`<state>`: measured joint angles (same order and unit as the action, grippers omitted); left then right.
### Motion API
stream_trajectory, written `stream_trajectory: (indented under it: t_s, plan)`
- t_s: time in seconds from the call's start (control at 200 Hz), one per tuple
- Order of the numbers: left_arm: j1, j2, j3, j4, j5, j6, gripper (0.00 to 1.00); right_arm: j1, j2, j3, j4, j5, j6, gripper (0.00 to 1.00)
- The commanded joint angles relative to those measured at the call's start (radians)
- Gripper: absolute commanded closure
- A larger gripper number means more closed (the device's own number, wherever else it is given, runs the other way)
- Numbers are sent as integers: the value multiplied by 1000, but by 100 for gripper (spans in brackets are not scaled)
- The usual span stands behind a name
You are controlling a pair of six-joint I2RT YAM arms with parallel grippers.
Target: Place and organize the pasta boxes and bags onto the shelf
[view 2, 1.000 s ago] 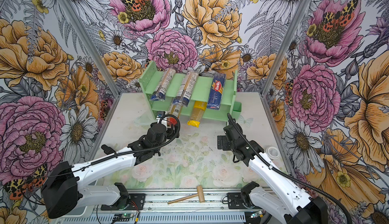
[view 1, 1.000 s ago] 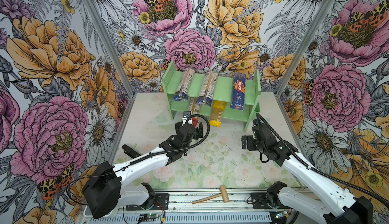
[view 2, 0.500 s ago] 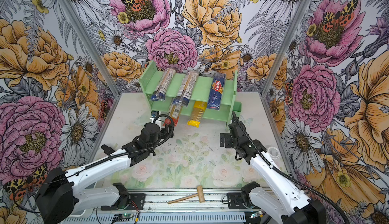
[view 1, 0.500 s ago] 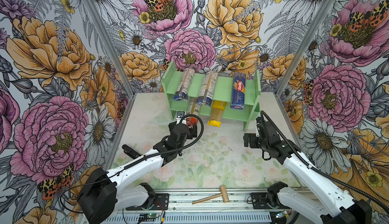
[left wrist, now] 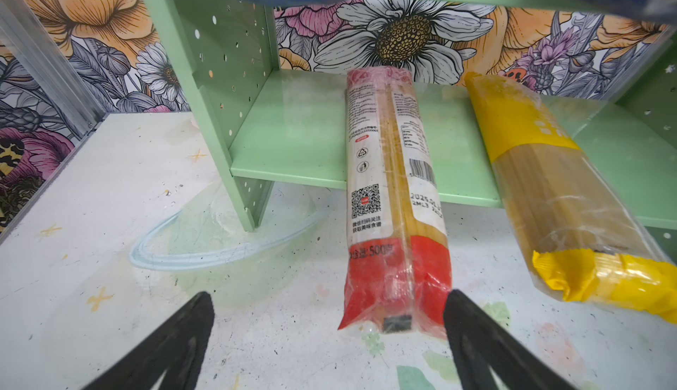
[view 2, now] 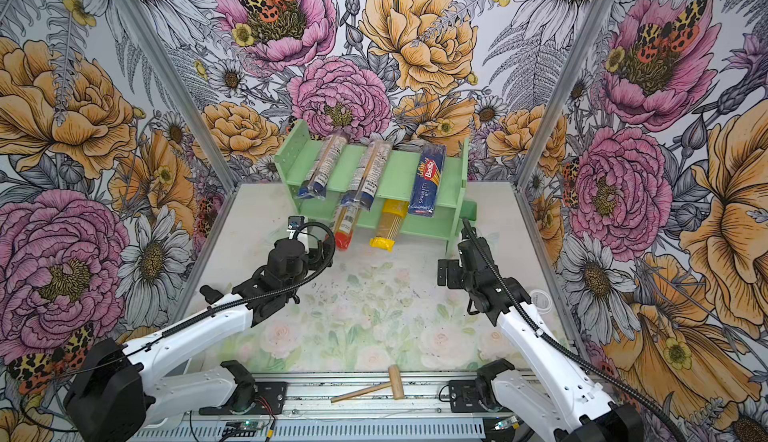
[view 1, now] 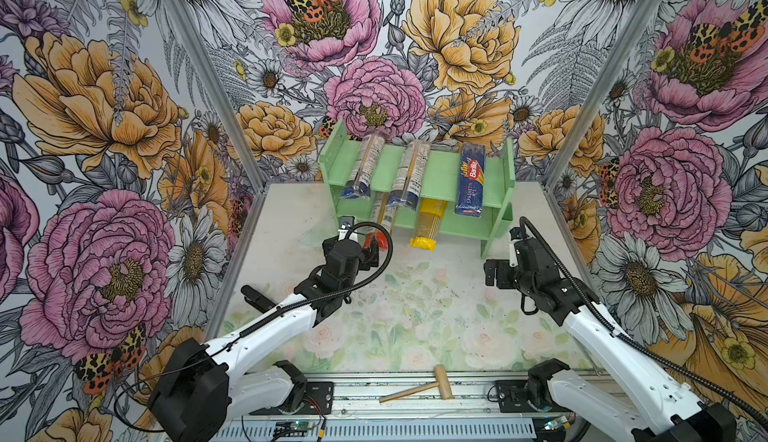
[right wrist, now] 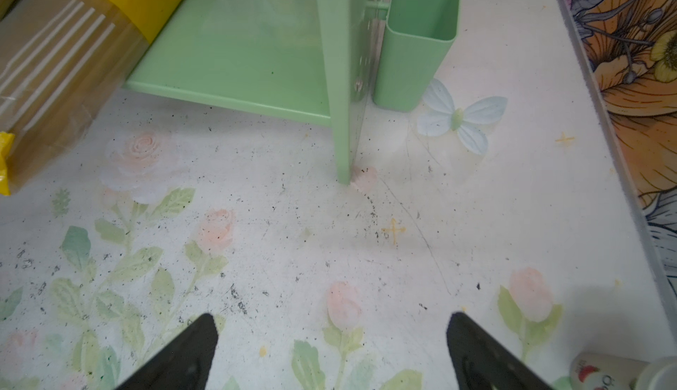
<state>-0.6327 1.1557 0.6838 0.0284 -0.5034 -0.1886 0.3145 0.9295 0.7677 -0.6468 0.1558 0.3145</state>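
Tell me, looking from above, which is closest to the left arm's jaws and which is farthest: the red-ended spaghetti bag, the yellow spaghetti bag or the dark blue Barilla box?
1. Red-ended clear plastic spaghetti bag, lower tier of the mint-green wooden shelf, leftmost there.
2. Yellow plastic spaghetti bag, lower tier, further right.
3. Dark blue Barilla cardboard box, upper tier, farthest right.

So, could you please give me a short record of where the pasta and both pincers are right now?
shelf: mint-green, two tiers, at the back of the table
upper tier: left blue-ended bag, right blue-ended bag, Barilla spaghetti box
lower tier: red-ended bag, yellow bag, both overhanging the front edge
left pincer: open, empty, by the red-ended bag's near end
right pincer: open, empty, near the shelf's right panel
wooden mallet: on the metal rail
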Motion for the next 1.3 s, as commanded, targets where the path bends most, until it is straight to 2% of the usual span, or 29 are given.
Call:
stream_trajectory:
  t_s: [0.0, 0.445, 0.941, 1.296]
  plan:
    - [26, -11, -13, 35, 36, 35, 1, -7, -19, -8, 43, 15, -38, 0]
    - [149, 6, -27, 116, 145, 79, 1, -43, 6, 18, 123, 33, -143, 1]
    - [207, -30, -90, 198, 184, 108, 1, -195, 69, 6, 211, -155, -174, 0]
    - [255, -76, -122, 190, 230, 107, 1, -221, 104, -6, 235, -264, -193, 1]
